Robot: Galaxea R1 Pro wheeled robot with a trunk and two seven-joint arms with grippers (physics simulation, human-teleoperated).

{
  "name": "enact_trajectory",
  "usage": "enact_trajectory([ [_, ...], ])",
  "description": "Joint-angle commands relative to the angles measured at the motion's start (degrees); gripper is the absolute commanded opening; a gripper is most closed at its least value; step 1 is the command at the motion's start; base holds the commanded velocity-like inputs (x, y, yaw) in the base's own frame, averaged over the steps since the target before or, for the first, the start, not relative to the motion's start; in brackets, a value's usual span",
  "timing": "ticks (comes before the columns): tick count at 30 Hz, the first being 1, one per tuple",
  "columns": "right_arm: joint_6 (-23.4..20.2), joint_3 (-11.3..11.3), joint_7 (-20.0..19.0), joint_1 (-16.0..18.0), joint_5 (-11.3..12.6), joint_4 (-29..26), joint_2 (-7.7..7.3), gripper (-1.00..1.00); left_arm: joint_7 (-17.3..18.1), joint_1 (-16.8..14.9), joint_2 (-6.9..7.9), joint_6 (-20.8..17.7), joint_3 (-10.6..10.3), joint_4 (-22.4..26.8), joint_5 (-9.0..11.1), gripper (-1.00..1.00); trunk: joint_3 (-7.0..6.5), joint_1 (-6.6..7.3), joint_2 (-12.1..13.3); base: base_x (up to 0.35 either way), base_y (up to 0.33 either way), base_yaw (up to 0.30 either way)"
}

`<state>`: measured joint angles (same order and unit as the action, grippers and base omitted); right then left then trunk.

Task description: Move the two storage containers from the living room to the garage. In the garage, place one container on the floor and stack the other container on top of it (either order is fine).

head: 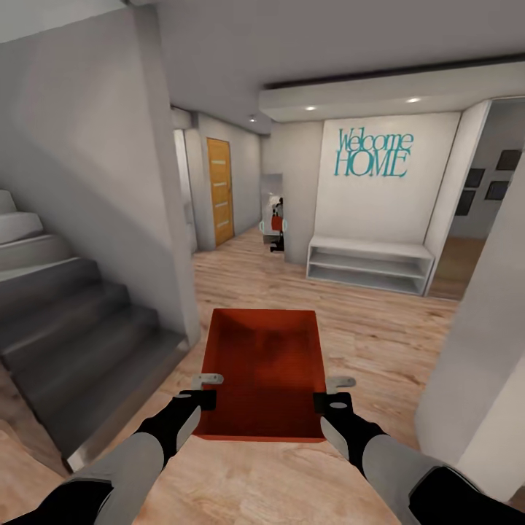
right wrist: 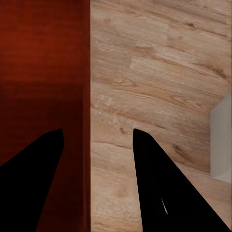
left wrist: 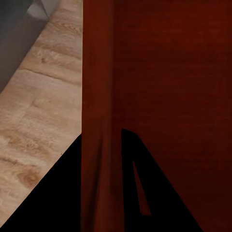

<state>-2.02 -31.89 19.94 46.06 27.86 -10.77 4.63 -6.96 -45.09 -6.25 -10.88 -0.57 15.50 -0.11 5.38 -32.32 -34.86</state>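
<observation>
Rolling across a light wood plank hallway floor (head: 379,328), carrying one orange-red storage container (head: 262,372) centre-near, left gripper (head: 208,390) and right gripper (head: 332,391) each clamped on a side wall, garage-bound, needing steady steering past the left stairs (head: 80,321).

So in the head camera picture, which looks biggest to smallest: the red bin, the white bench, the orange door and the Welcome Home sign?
1. Red bin, largest, though it is nearest the camera.
2. White bench.
3. Welcome Home sign and orange door: too alike to rank.
</observation>
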Motion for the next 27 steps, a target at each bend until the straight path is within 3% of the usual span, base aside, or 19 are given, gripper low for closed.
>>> enact_trajectory([
  [1, -0.3, 1.9, -2.2, 0.1, -0.4, -0.5, -0.02, -1.0, -0.6, 0.0, 0.06, -0.4, 1.0, 0.1, -0.9, -1.0, 0.1, -0.05, -0.1, 0.322, 0.0, 0.0],
  [27, -0.3, 1.9, -2.1, 0.1, -0.4, -0.5, -0.03, -1.0, -0.6, 0.0, 0.04, -0.5, 1.0, 0.1, -0.9, -1.0, 0.1, -0.05, -0.1, 0.322, 0.0, 0.0],
])
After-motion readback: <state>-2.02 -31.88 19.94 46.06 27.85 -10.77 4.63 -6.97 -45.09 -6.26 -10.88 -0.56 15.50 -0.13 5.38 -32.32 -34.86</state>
